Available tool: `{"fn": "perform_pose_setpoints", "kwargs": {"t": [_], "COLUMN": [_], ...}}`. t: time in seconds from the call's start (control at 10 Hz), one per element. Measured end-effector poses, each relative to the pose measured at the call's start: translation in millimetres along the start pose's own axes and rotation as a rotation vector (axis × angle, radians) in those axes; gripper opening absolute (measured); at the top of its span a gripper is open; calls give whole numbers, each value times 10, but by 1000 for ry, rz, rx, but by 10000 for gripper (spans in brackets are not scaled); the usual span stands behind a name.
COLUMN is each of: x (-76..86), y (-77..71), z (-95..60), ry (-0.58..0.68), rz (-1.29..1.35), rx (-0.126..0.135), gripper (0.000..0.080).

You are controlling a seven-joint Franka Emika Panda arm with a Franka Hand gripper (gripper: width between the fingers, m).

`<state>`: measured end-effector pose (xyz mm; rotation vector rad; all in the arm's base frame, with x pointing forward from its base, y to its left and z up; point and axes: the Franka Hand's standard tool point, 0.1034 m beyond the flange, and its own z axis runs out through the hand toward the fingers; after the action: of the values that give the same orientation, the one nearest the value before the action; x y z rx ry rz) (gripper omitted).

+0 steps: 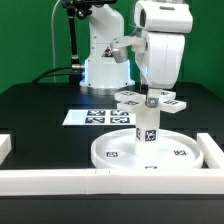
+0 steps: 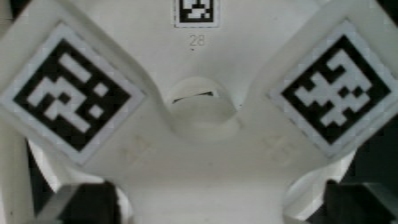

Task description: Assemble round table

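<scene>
The large round disc (image 1: 120,152) lies flat on the black table in the exterior view. The short cylindrical leg (image 1: 147,128) stands upright on it. The four-lobed cross base (image 1: 150,100) sits level on top of the leg. My gripper (image 1: 149,92) comes straight down onto it. In the wrist view two tagged lobes of the cross base (image 2: 196,130) spread away from its centre. My gripper (image 2: 214,205) has a dark finger on each side of the base's white body, and it is open.
The marker board (image 1: 92,117) lies flat behind the disc towards the exterior view's left. White border rails run along the front (image 1: 45,181) and the exterior view's right (image 1: 213,150). The robot's base (image 1: 105,70) stands at the back.
</scene>
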<state>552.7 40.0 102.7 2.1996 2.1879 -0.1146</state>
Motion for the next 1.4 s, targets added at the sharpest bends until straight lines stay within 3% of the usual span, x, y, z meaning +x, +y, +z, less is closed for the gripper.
{"fn": "perform_pose_setpoints", "kwargs": {"t": [0.1,0.4,0.5,0.7,0.9,1.4], "x": [-8,-15,-13,-39,-48,-56], "y": [2,3,-11,-35,-34,-30], "z": [-2,-2,0,3,6,3], "ry": [0,0,6,8,30,36], "rz": [2,36,169,435,649,1063], "rx": [0,0,11,59,81,95], "gripper": [439,439,439,439,440,440]}}
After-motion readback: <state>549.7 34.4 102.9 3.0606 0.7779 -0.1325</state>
